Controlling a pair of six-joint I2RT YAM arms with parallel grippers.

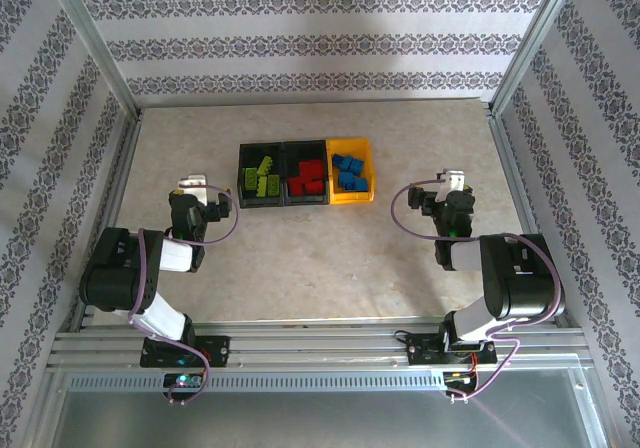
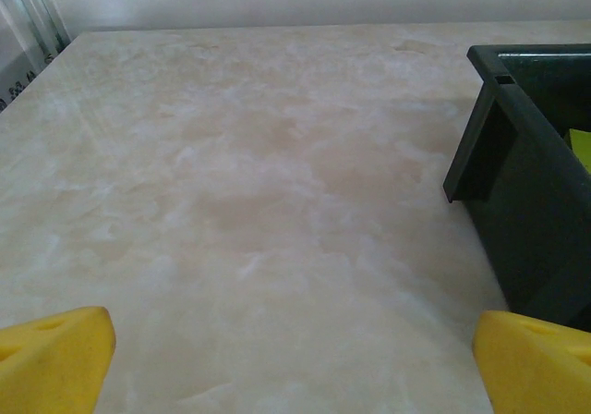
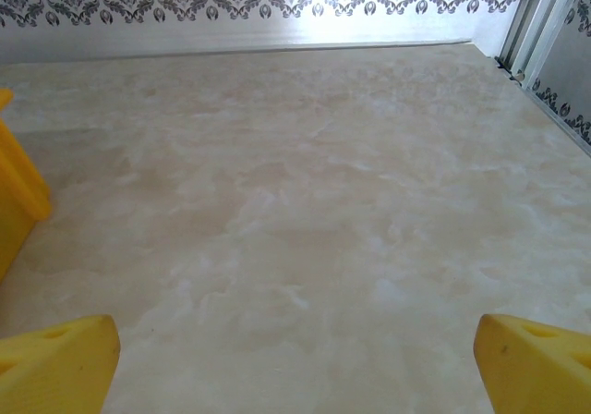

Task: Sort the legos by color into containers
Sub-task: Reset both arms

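Observation:
Three containers stand joined in a row at mid-table. The left black bin (image 1: 241, 176) holds several lime green legos (image 1: 263, 178). Several red legos (image 1: 307, 178) lie in the middle black bin (image 1: 305, 146), and the yellow-orange bin (image 1: 372, 176) holds several blue legos (image 1: 351, 172). My left gripper (image 1: 195, 186) (image 2: 295, 368) hovers open just left of the row, nothing between its yellow fingertips (image 2: 55, 359). The black bin's wall (image 2: 526, 211) shows at the right of the left wrist view, with a sliver of green lego (image 2: 580, 148) inside. Right of the row, my right gripper (image 1: 452, 182) (image 3: 295, 368) is open and empty.
Bare marbled tabletop (image 1: 320, 258) lies around the bins and between the arms. Patterned walls and aluminium posts (image 1: 100, 58) close in the back and both sides. The yellow bin's corner (image 3: 14, 192) shows at the left edge of the right wrist view.

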